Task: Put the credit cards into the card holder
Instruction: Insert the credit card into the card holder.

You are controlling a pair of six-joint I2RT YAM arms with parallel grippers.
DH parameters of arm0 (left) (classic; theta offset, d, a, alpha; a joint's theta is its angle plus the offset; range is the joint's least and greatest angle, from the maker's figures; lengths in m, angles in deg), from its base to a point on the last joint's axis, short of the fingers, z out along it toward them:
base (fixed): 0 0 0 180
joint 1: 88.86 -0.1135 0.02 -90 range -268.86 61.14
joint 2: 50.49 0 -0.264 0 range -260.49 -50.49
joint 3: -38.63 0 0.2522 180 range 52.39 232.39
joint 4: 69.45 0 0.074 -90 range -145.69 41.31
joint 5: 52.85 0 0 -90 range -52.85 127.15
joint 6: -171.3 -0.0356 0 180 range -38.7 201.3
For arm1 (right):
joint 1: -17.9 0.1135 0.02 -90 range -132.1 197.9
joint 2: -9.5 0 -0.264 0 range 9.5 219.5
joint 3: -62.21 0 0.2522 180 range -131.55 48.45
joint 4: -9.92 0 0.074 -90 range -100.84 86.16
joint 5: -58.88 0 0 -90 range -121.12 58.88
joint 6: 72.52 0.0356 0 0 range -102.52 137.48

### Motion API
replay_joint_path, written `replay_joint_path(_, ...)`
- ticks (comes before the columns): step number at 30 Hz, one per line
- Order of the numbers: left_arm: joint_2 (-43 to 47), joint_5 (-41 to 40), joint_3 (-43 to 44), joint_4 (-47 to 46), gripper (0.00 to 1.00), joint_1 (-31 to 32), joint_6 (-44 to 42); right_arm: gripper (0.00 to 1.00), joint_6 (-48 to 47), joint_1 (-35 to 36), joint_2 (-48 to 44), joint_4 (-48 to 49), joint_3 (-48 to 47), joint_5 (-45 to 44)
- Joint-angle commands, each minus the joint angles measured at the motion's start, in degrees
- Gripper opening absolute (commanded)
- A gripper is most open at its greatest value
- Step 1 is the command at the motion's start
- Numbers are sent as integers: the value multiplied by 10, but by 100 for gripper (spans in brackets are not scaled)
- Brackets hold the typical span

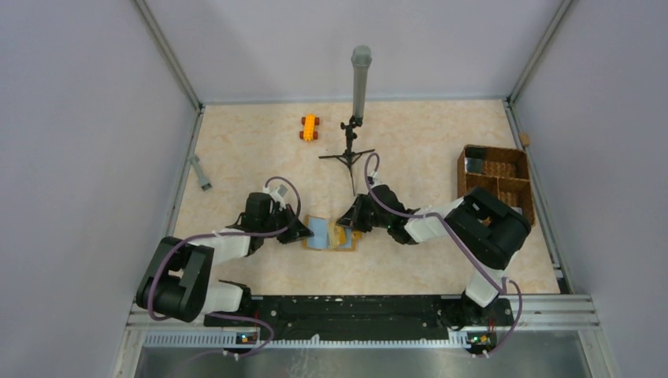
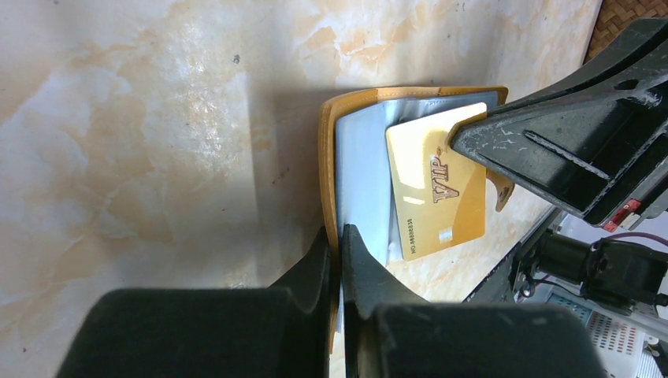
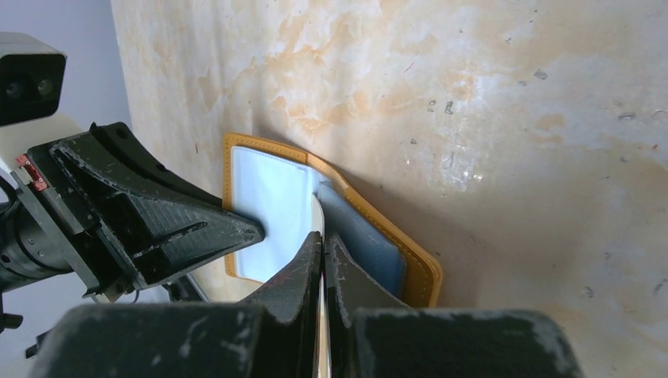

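Gold card (image 2: pixel 437 189) is pinched by the closed right end effector (image 3: pixel 324 240), lying over the open holder (image 2: pixel 327 142) just ahead of it on the desk (image 2: pixel 157 157). The left end effector (image 2: pixel 340 236) is clamped on the holder's edge nearest to it. The step in hand seems to be insertion. Next, the card's edge must find a pocket lip while the left pins the holder.

The left arm (image 1: pixel 228 246) and right arm (image 1: pixel 430 225) are made of white links and bulky black joints, purple-grey cables (image 1: pixel 284 183) are looped along them, and the black wedge-shaped fingers (image 2: pixel 551 146) are scuffed grey at their edges, with a red tag (image 2: pixel 626 213) fitted behind.
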Motion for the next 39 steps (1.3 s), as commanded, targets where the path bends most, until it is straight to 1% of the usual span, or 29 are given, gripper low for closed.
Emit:
replay_joint_path(1,-7,-7,3,-1,0,-5,-1,0,0,14,-10,20,6,-34)
replay_joint_path(7,-8,-1,-2,-12,0,-5,15,0,0,21,10,40,5,-46)
replay_joint_path(18,-19,15,-8,-28,0,-7,24,0,1,45,29,21,-5,-89)
replay_joint_path(24,-20,22,-13,-36,0,-7,31,0,5,55,45,35,-4,-117)
replay_joint_path(39,-21,30,-16,-37,0,-13,26,0,-15,60,66,49,-20,-128)
